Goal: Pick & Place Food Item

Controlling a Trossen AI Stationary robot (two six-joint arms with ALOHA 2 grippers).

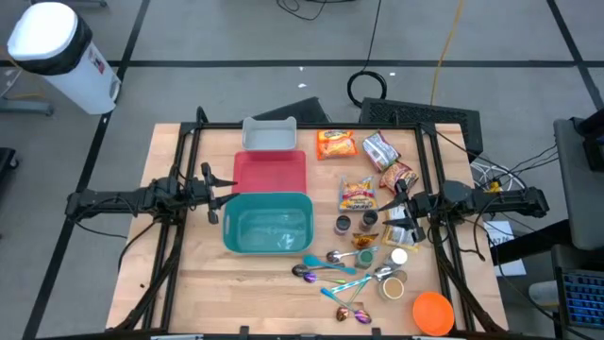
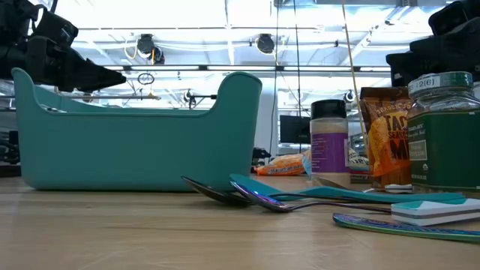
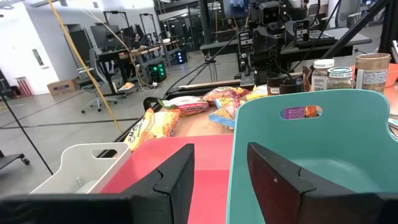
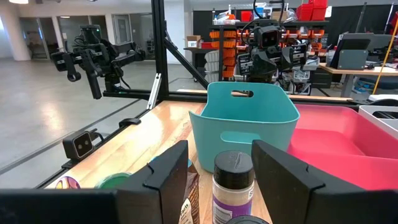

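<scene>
The food packets lie in a loose cluster toward the counter's far right corner, none grasped. The left gripper hovers beside the teal bin, fingers parted and empty; the right gripper hangs over the jars, also parted. Descending here risks toppling jars, since they crowd the packets.

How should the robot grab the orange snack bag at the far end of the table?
The orange snack bag lies flat, with clear wood around it. Best guess: come straight down from above and pinch across its narrower width near the middle, since a flat, soft packet gives no side to grip.
</scene>
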